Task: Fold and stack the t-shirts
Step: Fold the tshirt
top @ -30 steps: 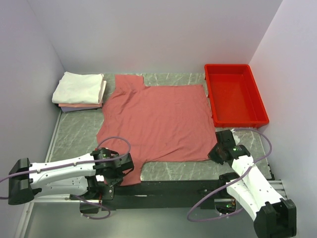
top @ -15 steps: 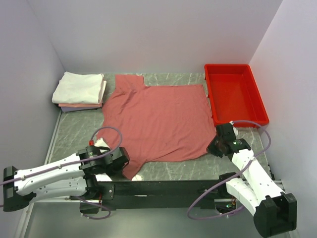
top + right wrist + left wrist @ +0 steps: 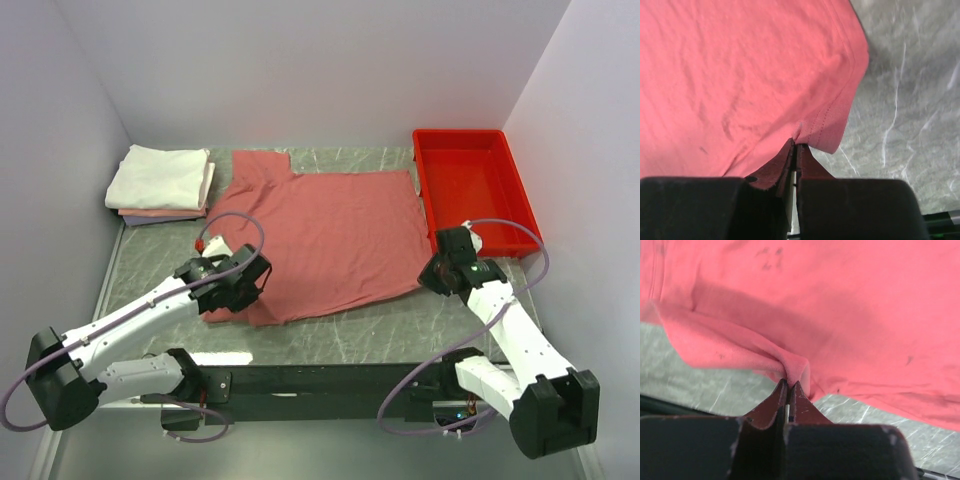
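Observation:
The dusty salmon-red t-shirt (image 3: 330, 230) lies spread on the marble table, its near edge lifted and doubled back. My left gripper (image 3: 250, 283) is shut on the shirt's near left edge; the left wrist view shows the cloth (image 3: 805, 315) pinched at the tips of my left gripper (image 3: 789, 384). My right gripper (image 3: 432, 275) is shut on the near right hem corner, which shows as stitched hem (image 3: 832, 125) pinched at my right gripper (image 3: 796, 145) in the right wrist view. A stack of folded white and pale pink t-shirts (image 3: 160, 182) sits at the back left.
A rigid bright red plastic tray (image 3: 474, 190) stands at the back right, close to my right arm. Grey marble tabletop (image 3: 400, 335) shows in front of the shirt. White walls enclose the table on three sides.
Both grippers moved away from the near table edge toward the back, carrying the shirt's near edge with them. The sleeve that reached the front edge now hangs from my left gripper.

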You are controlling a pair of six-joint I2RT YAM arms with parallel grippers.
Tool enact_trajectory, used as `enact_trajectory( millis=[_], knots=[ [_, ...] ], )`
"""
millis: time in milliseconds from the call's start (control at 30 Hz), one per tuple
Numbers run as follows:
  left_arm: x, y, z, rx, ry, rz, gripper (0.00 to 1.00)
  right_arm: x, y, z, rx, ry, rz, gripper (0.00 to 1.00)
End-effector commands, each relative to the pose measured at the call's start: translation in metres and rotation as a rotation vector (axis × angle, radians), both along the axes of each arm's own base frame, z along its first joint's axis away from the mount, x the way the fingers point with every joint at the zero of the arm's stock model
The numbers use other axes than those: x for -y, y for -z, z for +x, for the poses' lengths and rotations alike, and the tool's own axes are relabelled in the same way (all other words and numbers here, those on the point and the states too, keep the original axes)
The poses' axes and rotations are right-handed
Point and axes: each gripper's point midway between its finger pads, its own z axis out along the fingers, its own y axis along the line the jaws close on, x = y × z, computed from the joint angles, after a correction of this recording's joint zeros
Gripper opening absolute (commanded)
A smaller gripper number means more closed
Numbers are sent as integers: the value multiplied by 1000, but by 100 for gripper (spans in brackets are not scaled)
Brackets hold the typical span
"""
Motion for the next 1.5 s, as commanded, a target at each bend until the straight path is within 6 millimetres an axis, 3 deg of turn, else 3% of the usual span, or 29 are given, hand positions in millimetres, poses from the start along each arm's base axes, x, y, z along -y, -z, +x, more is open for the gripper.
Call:
enact_trajectory(
  millis=[0,200,467,733,1067,1400,1467],
  knots=[
    [3,-29,34,127,38,16,1,5,-24,28,91,3,-45,4],
    [-7,-48,64,214,12,46,0,4,-36,48,120,-12,-64,4],
    [-10,-54,103,265,23,92,1,10,-52,75,160,11,-113,4],
    [-9,-63,144,343,8,77,1,13,-50,96,171,37,-137,4],
    [-19,-35,176,296,-12,113,1,12,-42,129,195,91,-134,5],
    [-24,-15,205,264,14,124,1,17,-25,143,151,114,-175,7],
    [-22,-11,211,259,29,131,5,18,-24,147,150,121,-186,11]
  ],
)
